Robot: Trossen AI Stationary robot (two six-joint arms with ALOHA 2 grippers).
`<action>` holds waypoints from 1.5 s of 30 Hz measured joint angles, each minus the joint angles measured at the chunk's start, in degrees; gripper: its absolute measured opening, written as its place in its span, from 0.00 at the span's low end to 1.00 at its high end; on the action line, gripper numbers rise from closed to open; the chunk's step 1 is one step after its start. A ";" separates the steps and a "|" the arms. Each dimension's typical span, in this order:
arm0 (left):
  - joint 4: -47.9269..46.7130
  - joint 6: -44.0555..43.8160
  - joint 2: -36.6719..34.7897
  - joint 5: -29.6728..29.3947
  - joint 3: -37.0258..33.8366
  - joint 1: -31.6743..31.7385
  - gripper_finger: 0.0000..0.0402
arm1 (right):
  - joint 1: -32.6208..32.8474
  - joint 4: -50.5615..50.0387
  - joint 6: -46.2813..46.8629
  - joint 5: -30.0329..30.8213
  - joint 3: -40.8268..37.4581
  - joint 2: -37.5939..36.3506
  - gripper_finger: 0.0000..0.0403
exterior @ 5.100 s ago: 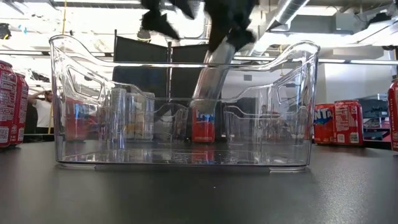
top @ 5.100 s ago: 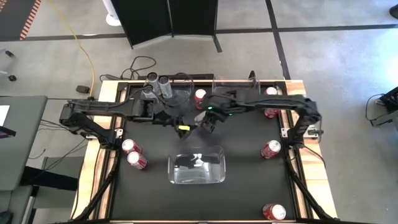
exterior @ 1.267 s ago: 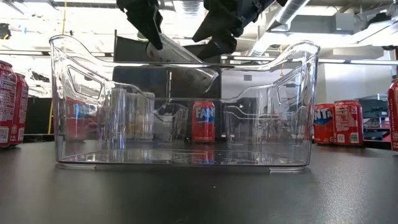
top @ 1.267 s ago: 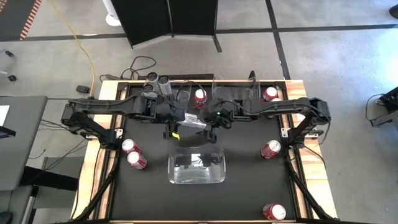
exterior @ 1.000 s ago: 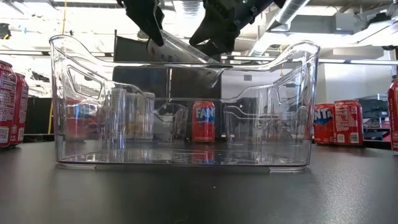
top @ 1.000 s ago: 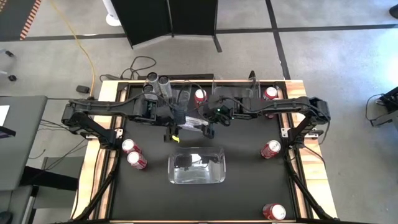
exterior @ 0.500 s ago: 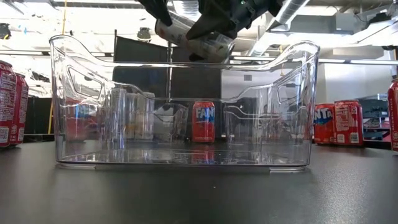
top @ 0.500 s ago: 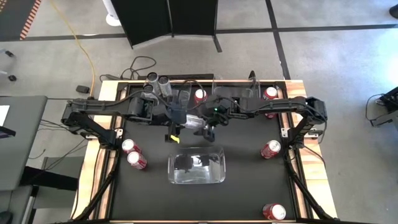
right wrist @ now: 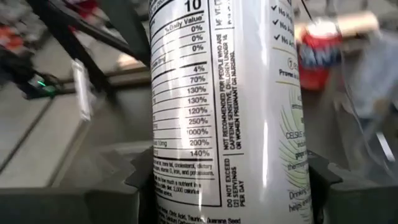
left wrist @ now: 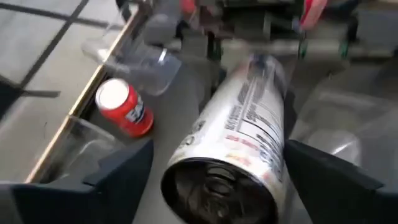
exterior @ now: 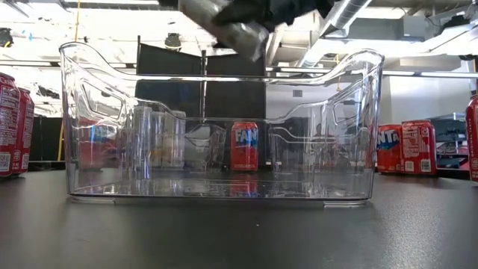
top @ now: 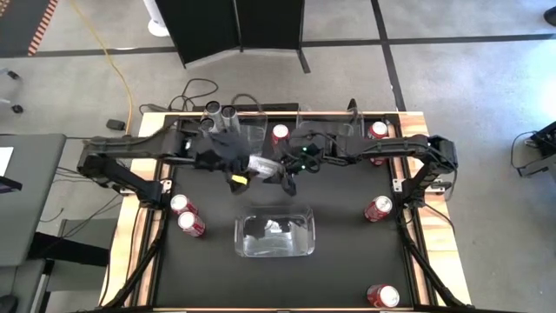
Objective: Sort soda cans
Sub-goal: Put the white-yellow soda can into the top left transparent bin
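One silver can [top: 263,165]: lying sideways in the air, above the table, behind the clear bin [top: 274,233].
Right gripper [top: 284,173]: fingers closing around the can's middle.
Left gripper [top: 236,170]: fingers spreading wide beside the can's end, not clamping it.

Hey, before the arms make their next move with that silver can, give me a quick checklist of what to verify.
1. Right end effector gripping the silver can: ok, its fingers press both sides.
2. Left end effector open: ok, its fingers stand apart from the can.
3. Can directly over the clear bin: not ok, the high view shows it hanging beyond the bin's far side.
4. Can higher than the bin's rim: ok, as the low view shows.
5. Room in the bin: ok, no cans inside.
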 joint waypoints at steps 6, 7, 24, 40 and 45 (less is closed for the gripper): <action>4.20 -3.69 -6.62 1.05 0.00 0.11 0.94 | 0.27 7.57 1.12 -1.90 0.13 -0.41 0.67; 4.38 -4.41 -7.69 0.81 0.00 0.14 0.94 | 0.42 8.44 1.12 -1.88 0.11 -0.51 0.66; 5.39 -16.29 -8.84 8.62 -0.26 -0.08 0.95 | 0.87 17.59 -0.84 3.48 0.02 -0.87 0.66; 8.91 -13.76 -8.76 6.36 -0.20 0.94 0.85 | 0.98 17.29 -1.21 3.59 0.09 -0.87 0.66; 8.59 -13.63 -8.86 6.19 -0.20 0.95 0.68 | 0.98 16.96 -1.36 3.69 0.09 -0.86 0.66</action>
